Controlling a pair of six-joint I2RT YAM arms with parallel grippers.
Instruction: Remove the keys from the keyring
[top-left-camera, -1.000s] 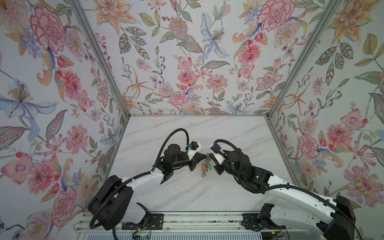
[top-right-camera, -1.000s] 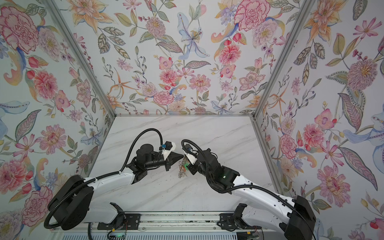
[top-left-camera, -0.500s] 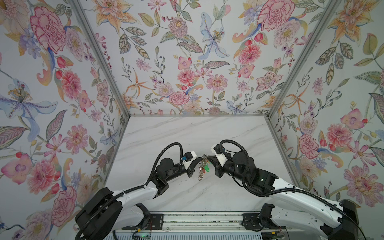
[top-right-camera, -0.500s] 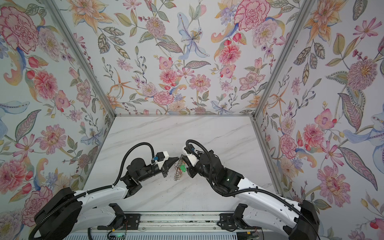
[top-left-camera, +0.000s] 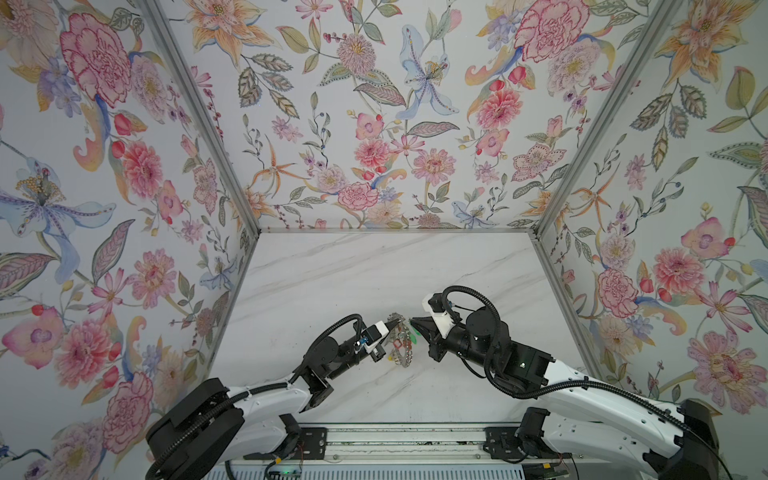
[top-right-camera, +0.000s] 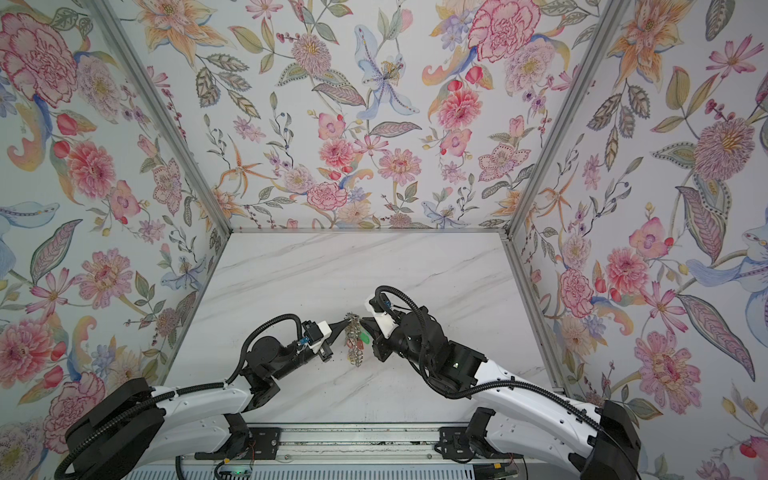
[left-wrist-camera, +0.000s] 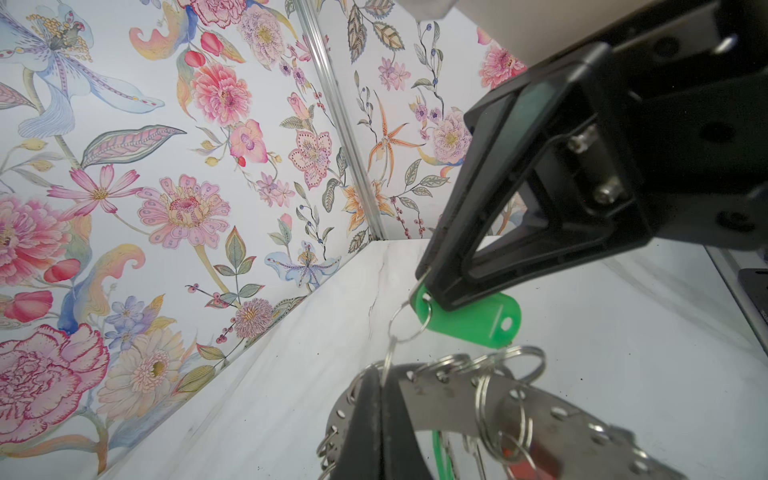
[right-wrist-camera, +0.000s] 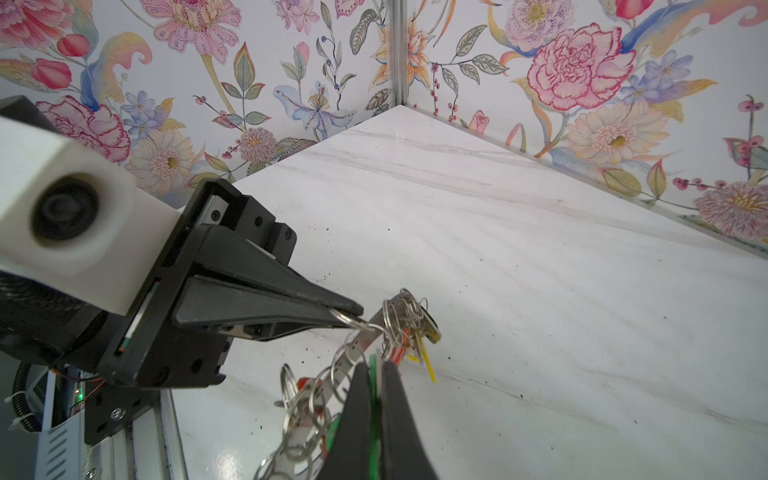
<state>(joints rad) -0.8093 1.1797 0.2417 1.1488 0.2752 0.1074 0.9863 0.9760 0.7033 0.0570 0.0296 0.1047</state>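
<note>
- Rail (top-left-camera: 395, 442): on the camera side of the keyring (left-wrist-camera: 440, 401), at the front edge of the surface (top-left-camera: 374, 270). Both arms rise from it.
- Left arm (top-left-camera: 266, 399): reaches in to the left of the keyring. Its jaws are closed on a small split ring (left-wrist-camera: 390, 361) at the keyring's upper rim. The left wrist view shows the ring's wire coming out between the two fingers.
- Right arm (top-left-camera: 582, 382): reaches in to the right of the keyring. Its jaws are closed on the green tag (left-wrist-camera: 473, 322), just off the keyring's upper rim. The tag is linked through a second ring to the one in the left jaws.
- Keyring: hangs between the two sets of jaws, partly face-on in the top left view and narrower in the top right view, low over the surface. Whether its lower end touches the surface cannot be told.
- Keys (top-right-camera: 354, 349): hang in a bunch from rings along the keyring's rim, below the jaws. A red tag (left-wrist-camera: 523, 461) and a yellow tag (right-wrist-camera: 428, 363) show among them.
- Dark specks (right-wrist-camera: 305, 351): scattered on the surface near the keyring.
- Back wall (top-left-camera: 395, 124): floral, well beyond the keyring, with bare marbled surface between them.
</note>
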